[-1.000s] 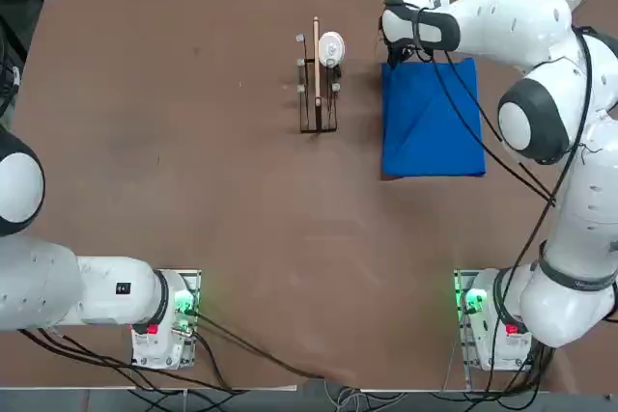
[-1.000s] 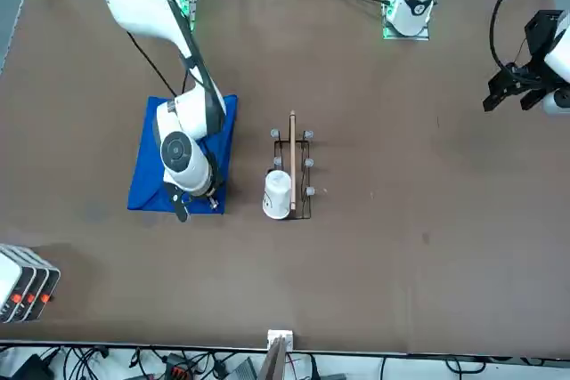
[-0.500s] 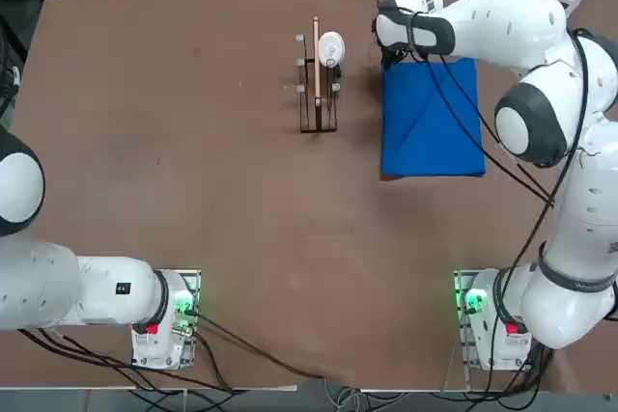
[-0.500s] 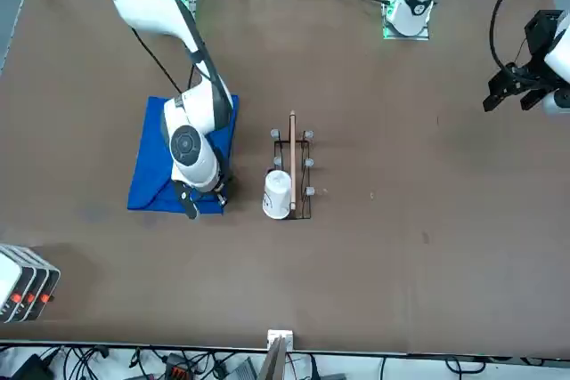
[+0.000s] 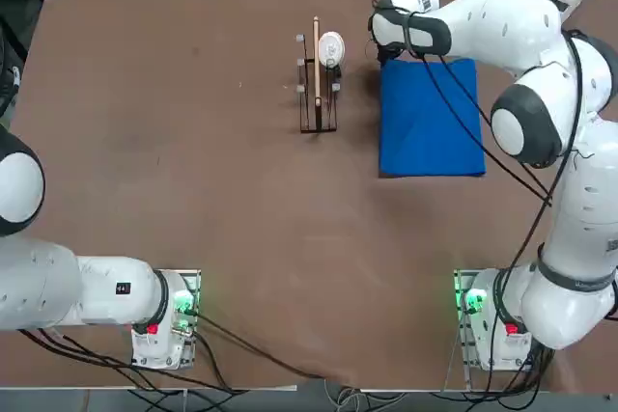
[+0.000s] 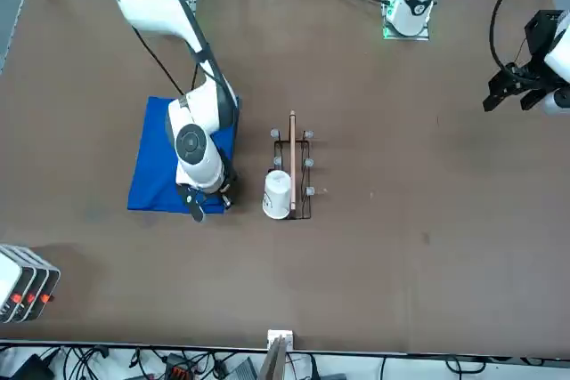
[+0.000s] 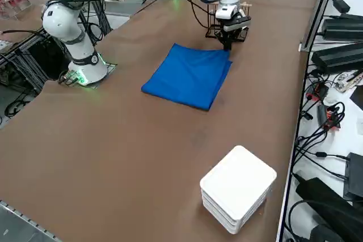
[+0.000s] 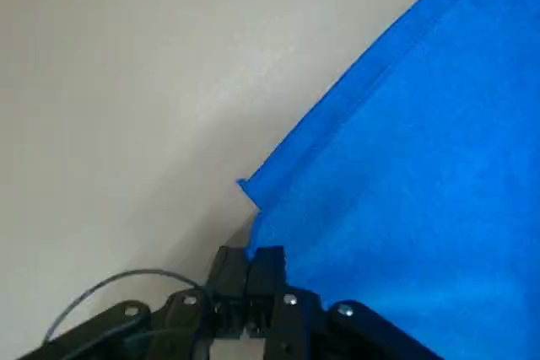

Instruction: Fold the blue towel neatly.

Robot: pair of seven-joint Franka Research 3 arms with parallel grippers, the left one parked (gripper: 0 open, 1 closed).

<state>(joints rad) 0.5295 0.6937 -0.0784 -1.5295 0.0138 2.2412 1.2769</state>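
The blue towel (image 5: 430,118) lies flat as a folded rectangle on the brown table, right of the middle in the top view; the same towel (image 6: 156,166) lies at the left in the front view. My right gripper (image 5: 379,55) is low at its far corner, the one nearest the rack. In the wrist view the gripper (image 8: 247,260) has its fingers pressed together on the towel's (image 8: 405,166) edge, just behind the corner tip. From the side, the gripper (image 7: 228,43) touches down at the far corner of the towel (image 7: 190,75).
A small black wire rack (image 5: 317,94) with a white cup (image 5: 331,47) at its far end stands just left of the towel, close to the gripper. A stack of white boxes (image 7: 238,196) sits near the table's far right corner.
My right gripper has slid toward the rack and slightly farther away, and the towel's far corner has followed it, squaring up that edge. The fingers stayed shut.
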